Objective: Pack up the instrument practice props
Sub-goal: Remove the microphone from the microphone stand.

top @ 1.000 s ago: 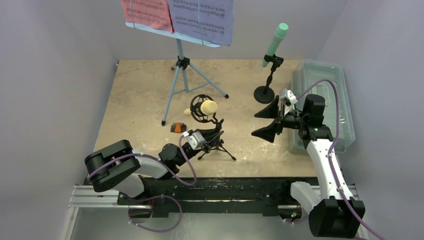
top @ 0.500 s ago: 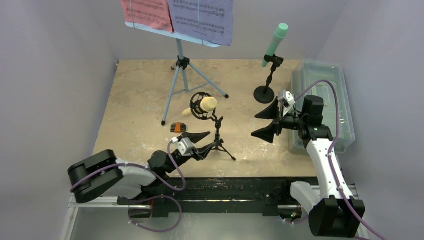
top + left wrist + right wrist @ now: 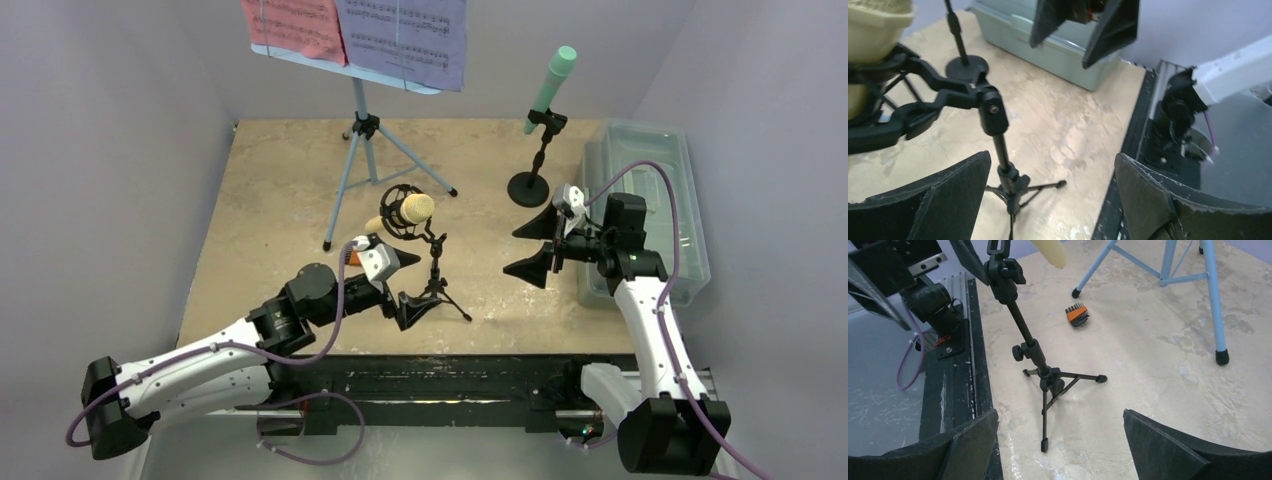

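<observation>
Top external: yellow microphone (image 3: 414, 211) on black tripod (image 3: 437, 287).

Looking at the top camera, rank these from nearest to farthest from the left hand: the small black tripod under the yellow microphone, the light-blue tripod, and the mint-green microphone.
1. Small black tripod: just in front of the left hand and its open fingers.
2. Light-blue tripod: behind it, toward the back left.
3. Mint-green microphone: far back right.

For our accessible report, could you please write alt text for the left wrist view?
The open left end effector faces the black microphone tripod that carries the yellow microphone at upper left. Beyond stand the grey tub and the right end effector.
</observation>
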Controlling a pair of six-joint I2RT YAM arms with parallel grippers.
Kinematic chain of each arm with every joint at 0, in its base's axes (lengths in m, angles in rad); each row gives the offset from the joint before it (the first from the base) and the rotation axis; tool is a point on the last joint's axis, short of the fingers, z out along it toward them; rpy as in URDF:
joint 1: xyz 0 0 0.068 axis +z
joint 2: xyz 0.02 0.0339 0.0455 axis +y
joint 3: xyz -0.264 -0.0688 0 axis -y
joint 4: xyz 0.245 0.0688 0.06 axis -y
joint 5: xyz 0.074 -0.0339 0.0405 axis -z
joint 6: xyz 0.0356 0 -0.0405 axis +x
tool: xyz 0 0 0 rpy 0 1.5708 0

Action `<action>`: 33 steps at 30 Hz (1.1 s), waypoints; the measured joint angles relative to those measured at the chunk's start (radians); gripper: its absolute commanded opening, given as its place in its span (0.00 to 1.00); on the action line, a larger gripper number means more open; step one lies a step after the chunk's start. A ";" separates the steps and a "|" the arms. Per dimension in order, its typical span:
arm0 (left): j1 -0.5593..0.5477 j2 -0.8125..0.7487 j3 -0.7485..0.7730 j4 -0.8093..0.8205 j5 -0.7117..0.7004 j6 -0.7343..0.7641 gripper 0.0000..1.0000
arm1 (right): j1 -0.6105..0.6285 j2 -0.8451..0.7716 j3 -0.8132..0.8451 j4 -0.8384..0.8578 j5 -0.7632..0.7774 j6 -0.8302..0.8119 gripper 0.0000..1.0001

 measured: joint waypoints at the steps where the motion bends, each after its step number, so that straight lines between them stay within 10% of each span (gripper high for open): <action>1: -0.001 0.000 0.046 -0.089 0.027 0.000 0.97 | 0.000 0.000 0.003 -0.007 0.003 -0.008 0.99; 16: -0.001 -0.028 0.460 -0.754 0.211 0.042 1.00 | 0.000 0.000 0.011 -0.049 0.049 -0.075 0.99; 25: -0.001 -0.124 0.663 -0.752 0.062 0.257 0.94 | 0.000 0.000 0.011 -0.052 0.050 -0.084 0.99; 33: -0.001 -0.032 0.532 -0.594 -0.057 0.668 0.90 | 0.000 0.000 0.011 -0.052 0.058 -0.085 0.99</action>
